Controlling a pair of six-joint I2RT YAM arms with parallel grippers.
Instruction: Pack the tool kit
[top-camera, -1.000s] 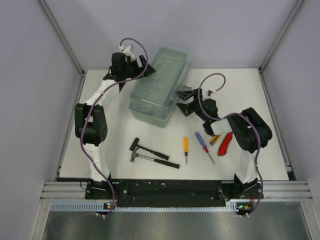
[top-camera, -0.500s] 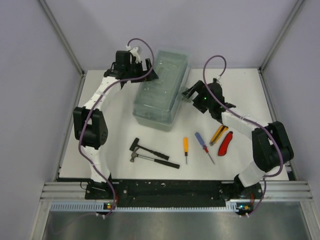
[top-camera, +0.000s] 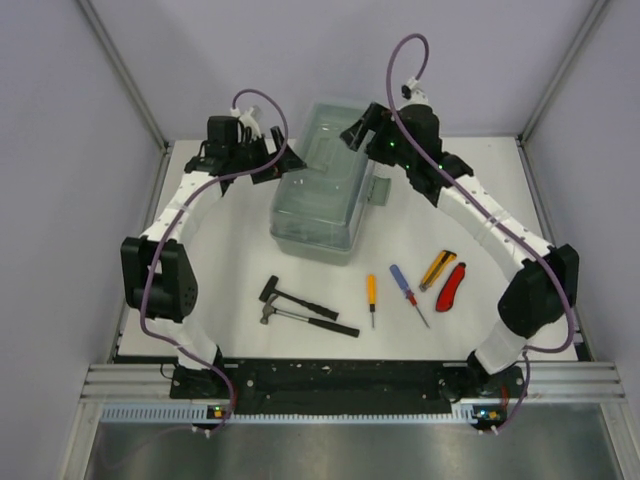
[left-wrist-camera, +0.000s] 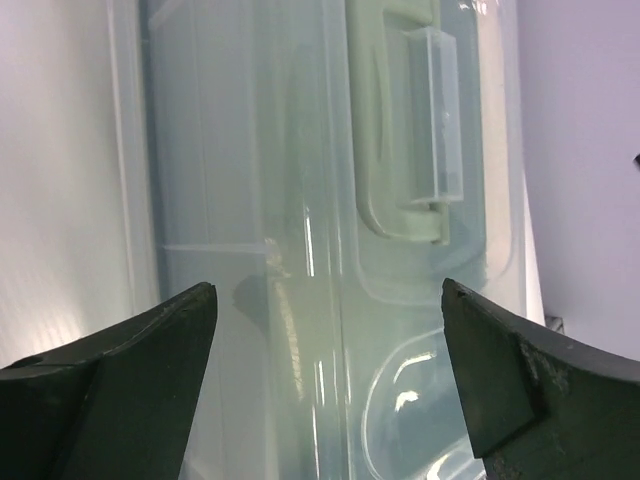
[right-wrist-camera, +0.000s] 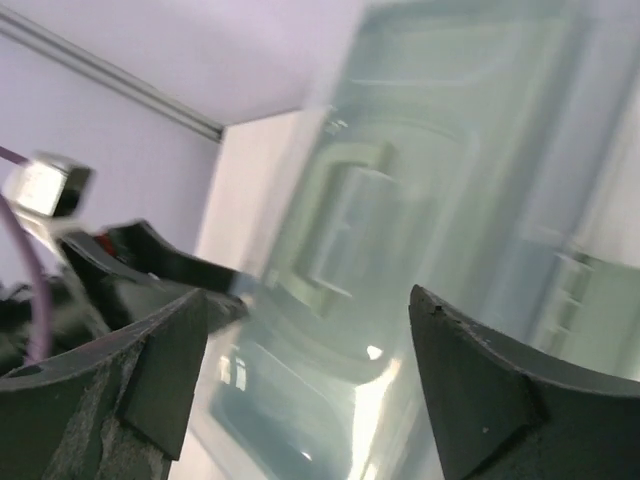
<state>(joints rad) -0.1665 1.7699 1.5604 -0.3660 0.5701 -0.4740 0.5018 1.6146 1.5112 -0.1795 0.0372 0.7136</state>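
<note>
The grey-green toolbox (top-camera: 322, 190) with its translucent lid shut stands at the back middle of the table; its handle (left-wrist-camera: 392, 120) shows in the left wrist view and it fills the right wrist view (right-wrist-camera: 440, 180). My left gripper (top-camera: 281, 160) is open and empty at the box's left back edge. My right gripper (top-camera: 357, 132) is open and empty above the box's right back corner. Two small hammers (top-camera: 300, 308), an orange screwdriver (top-camera: 371, 295), a blue and red screwdriver (top-camera: 405, 289), a yellow cutter (top-camera: 438, 269) and a red cutter (top-camera: 452, 286) lie in front.
The box's front latch (top-camera: 379, 190) sticks out on its right side. White table (top-camera: 230, 270) with grey walls on three sides and metal rails at the edges. The arm bases stand at the near edge.
My right gripper has swung from the box's right side up and back to over its rear corner. My left gripper has shifted slightly toward the front. The box has turned a little.
</note>
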